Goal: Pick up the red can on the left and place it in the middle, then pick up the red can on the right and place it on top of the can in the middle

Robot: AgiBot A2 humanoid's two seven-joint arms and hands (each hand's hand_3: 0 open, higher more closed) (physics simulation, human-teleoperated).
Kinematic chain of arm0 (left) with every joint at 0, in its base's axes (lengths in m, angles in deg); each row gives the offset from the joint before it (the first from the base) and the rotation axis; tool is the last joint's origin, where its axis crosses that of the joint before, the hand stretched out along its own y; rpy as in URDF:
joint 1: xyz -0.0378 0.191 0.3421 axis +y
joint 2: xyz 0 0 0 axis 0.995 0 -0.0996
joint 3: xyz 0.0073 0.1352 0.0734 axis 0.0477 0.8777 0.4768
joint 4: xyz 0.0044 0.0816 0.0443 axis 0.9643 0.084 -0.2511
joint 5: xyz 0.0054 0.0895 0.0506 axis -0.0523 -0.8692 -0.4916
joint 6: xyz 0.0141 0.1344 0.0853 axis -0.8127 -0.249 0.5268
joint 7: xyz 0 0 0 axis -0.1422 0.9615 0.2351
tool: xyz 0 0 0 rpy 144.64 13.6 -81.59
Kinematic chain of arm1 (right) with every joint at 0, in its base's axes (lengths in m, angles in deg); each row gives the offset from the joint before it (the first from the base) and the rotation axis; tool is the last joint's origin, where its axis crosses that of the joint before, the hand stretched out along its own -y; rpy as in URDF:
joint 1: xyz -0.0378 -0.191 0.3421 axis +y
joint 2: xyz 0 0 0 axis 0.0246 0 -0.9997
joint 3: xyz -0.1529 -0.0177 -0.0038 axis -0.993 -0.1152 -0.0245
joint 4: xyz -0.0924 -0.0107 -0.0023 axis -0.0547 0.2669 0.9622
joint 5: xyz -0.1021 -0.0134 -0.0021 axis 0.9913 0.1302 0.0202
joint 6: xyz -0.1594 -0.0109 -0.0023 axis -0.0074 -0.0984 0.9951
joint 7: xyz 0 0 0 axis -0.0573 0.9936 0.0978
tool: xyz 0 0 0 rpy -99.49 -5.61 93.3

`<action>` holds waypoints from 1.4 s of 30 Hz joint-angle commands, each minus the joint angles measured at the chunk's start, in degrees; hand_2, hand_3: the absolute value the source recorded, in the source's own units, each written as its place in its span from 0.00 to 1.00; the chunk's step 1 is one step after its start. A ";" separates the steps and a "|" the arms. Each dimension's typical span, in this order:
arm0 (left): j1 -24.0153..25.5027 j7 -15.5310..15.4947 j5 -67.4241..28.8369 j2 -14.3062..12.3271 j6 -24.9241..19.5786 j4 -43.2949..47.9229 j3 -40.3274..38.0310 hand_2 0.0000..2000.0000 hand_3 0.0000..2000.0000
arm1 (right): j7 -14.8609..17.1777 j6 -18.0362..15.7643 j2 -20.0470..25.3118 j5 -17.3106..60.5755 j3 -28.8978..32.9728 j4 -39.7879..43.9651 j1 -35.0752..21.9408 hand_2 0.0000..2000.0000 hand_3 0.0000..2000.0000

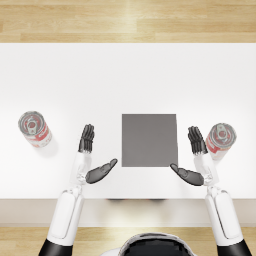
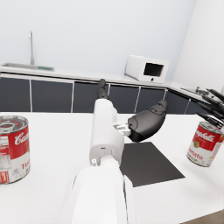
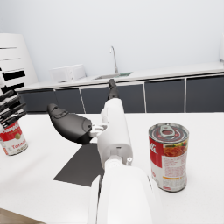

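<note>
Table [image 1: 128, 75] is white and carries a dark grey square mat [image 1: 149, 140] at its middle, taken as the landmark. Left red can [image 1: 35, 129] stands upright well to the left of the mat, lid up, red-and-white label showing; in the left wrist view [image 2: 13, 148] it sits alone on the bare table surface with nothing touching it. Right red can [image 1: 220, 138] stands upright to the right of the mat, likewise free-standing; the right wrist view [image 3: 169, 156] shows its pull-tab lid and label clearly. Left hand [image 1: 92, 155] hovers just left of the mat, between the mat and the left can, fingers [image 1: 87, 137] stretched forward and thumb spread toward the mat's near left corner; it grasps nothing. Right hand [image 1: 194, 157] hovers just right of the mat, mirrored, fingers [image 1: 196, 139] extended and lying just beside the right can, thumb angled toward the mat's near right corner; it too is released and holds nothing. Contact between these fingers and the can cannot be judged from the head view. Both cans are off the mat. Background in the wrist views: dark cabinets with a white microwave [image 2: 147, 68] and a sink faucet [image 3: 114, 59] on the counter.
</note>
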 commanded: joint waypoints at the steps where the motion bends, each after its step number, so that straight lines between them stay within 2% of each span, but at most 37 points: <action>1: -3.78 -0.60 0.00 -1.53 -0.60 0.32 -5.28 0.00 0.00 | -0.60 0.60 0.96 0.00 2.99 -3.71 -1.53 0.00 0.00; 4: -7.08 -1.56 0.00 -1.88 -1.57 -1.80 -10.34 0.00 0.00 | -1.57 1.55 1.57 0.00 7.53 -5.88 -2.27 0.00 0.00; 7: -9.08 -1.92 -7.60 -1.63 -1.92 -3.33 -14.81 0.00 0.00 | -1.92 1.90 1.75 7.61 12.07 -6.55 -1.75 0.00 0.00; 11: -10.15 -2.07 -17.81 -1.19 -2.07 -5.21 -21.34 0.00 0.00 | -2.08 2.05 2.18 17.12 18.63 -8.18 -0.55 0.00 0.00; 16: -9.96 -2.11 -23.08 -1.42 -2.12 -8.54 -28.61 0.00 0.00 | -2.12 2.09 3.03 20.88 23.74 -6.54 1.39 0.00 0.00; 19: -8.74 -2.12 -23.84 -1.93 -2.12 -12.13 -30.83 0.00 0.00 | -2.13 2.10 3.61 21.43 23.87 -3.39 3.03 0.00 0.00; 25: -6.70 -2.12 -24.21 -2.84 -2.13 -19.34 -29.75 0.00 0.00 | -2.13 2.10 4.04 21.71 23.30 4.47 3.09 0.00 0.00; 32: -9.95 -2.12 -24.27 -2.75 -2.13 -30.24 -29.14 0.00 0.00 | -2.13 2.10 4.71 21.74 20.61 11.83 3.45 0.00 0.00; 42: -14.46 -2.12 -24.28 -2.93 -2.13 -39.33 -27.44 0.00 0.00 | -2.13 2.10 5.57 21.74 18.73 23.68 -1.47 0.00 0.00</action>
